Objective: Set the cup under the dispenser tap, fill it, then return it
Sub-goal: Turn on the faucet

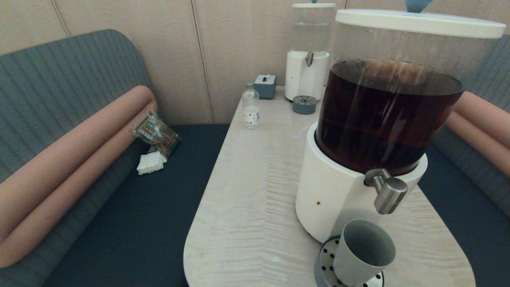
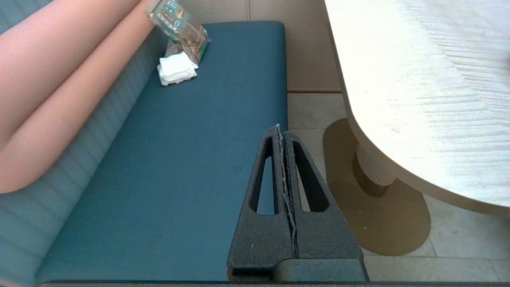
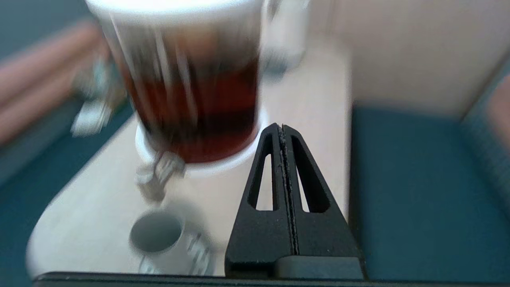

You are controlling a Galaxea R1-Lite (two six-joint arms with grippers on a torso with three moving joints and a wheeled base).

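A: Cup [image 1: 363, 255]: grey, tapered, no handle. Stands upright on the perforated drip tray [image 1: 323, 263] at the foot of the large dispenser [image 1: 382, 119], near the table's front edge. Inside looks empty in the head view. Also listed in the right wrist view [image 3: 156, 233], blurred.

B: Position against the spout?

A: Dispenser tap [image 1: 388, 193]: brushed steel, stubby, projecting from the white base. The cup sits directly below it, apart from it, touching nothing but the tray.

B: Dispenser contents?

A: Dark brown liquid in a clear tank, white lid on top.

B: Grippers?

A: Right gripper [image 3: 283, 131]: fingers pressed together tip to tip, nothing between them. It hangs over the right side of the table [image 1: 255, 191], left of the blue bench seat [image 3: 418, 191], with cup and dispenser well apart from it. Left gripper [image 2: 280, 131]: fingers likewise closed flat against each other, empty, parked low beside the table's left edge, above the seat edge and floor. Neither shows in the head view.

B: Other stock on the table?

A: Small clear labelled bottle [image 1: 251, 105] toward the far end; small grey box [image 1: 265, 86] behind it; smaller dispenser [image 1: 308, 52] with clear liquid against the wall; round grey tray [image 1: 304, 105] in front of that.

B: Off the table?

A: Printed packet [image 1: 155, 132] and folded white napkins [image 1: 150, 162] on the left bench.
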